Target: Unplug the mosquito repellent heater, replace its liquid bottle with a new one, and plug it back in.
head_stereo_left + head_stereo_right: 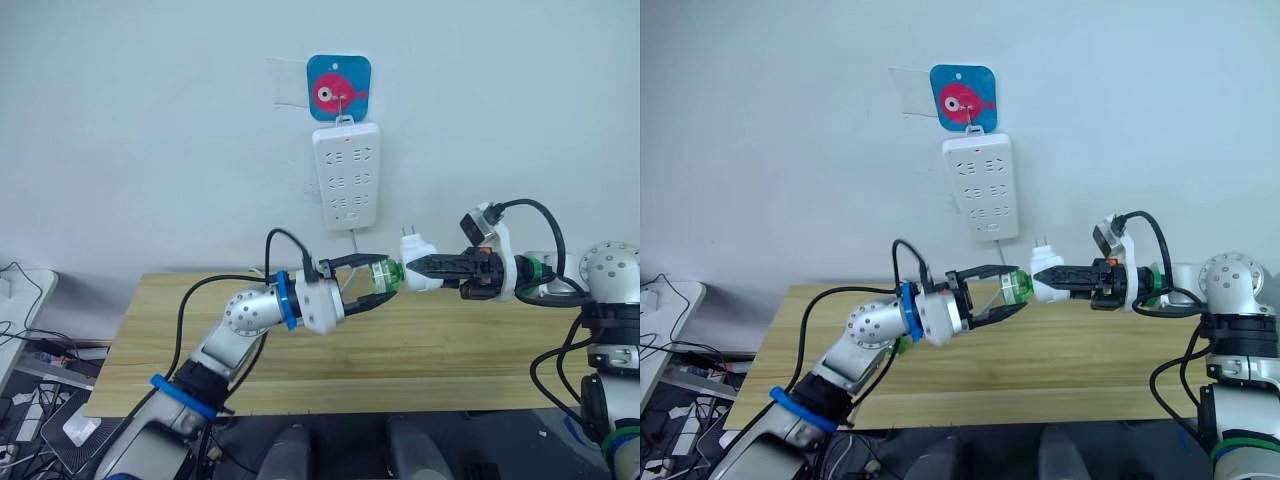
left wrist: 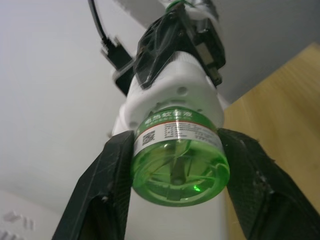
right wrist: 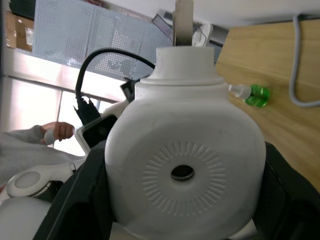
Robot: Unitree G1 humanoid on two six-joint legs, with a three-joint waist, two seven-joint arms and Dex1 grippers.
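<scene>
The white mosquito repellent heater [image 3: 185, 165] is held in the air over the table, vent face toward the right wrist camera, prongs [image 1: 408, 232] pointing up. My right gripper [image 1: 428, 268] is shut on its body. A green liquid bottle [image 2: 177, 160] sticks out of the heater's underside toward my left arm. My left gripper [image 1: 378, 282] is shut on that bottle, with a black finger [image 2: 112, 185] pressed against either side. Another green bottle [image 3: 252, 93] with a white top lies on the wooden table [image 1: 450, 350].
A tall white power strip [image 1: 347, 175] hangs on the wall from a blue fish hook [image 1: 338, 85], above and behind the heater; its cord drops to the table. A person's hand [image 3: 57, 131] shows far off beyond the table's left end.
</scene>
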